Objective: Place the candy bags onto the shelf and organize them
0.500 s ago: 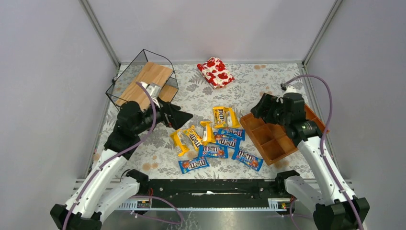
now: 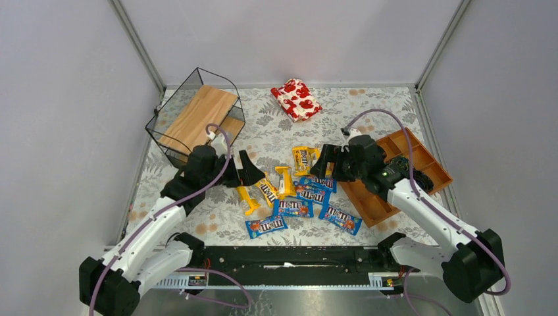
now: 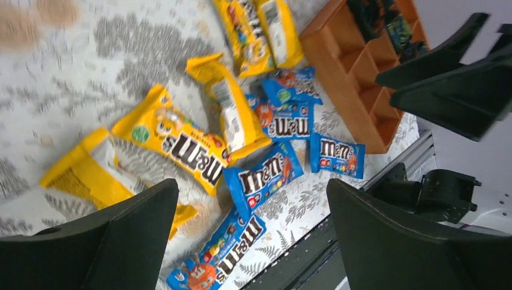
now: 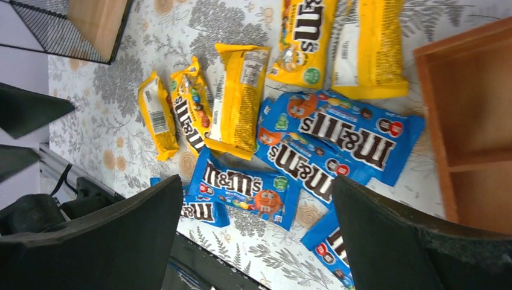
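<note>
Several yellow and blue M&M's candy bags (image 2: 293,192) lie in a loose pile on the floral cloth at mid-table. They also show in the left wrist view (image 3: 262,176) and in the right wrist view (image 4: 240,184). The shelf (image 2: 197,117), a black wire rack with wooden boards, stands at the back left with no bags on it. My left gripper (image 2: 249,168) is open and empty over the pile's left edge, above the yellow bags (image 3: 172,142). My right gripper (image 2: 322,166) is open and empty over the pile's right side, above the blue bags (image 4: 338,130).
An orange-brown compartment tray (image 2: 421,158) sits at the right, touching the pile, with dark items in its far cells. A red-and-white floral pouch (image 2: 297,99) lies at the back centre. The black rail (image 2: 289,253) runs along the near edge.
My left gripper has moved down over the pile's left edge. My right gripper has swung left from above the tray to the pile's right side.
</note>
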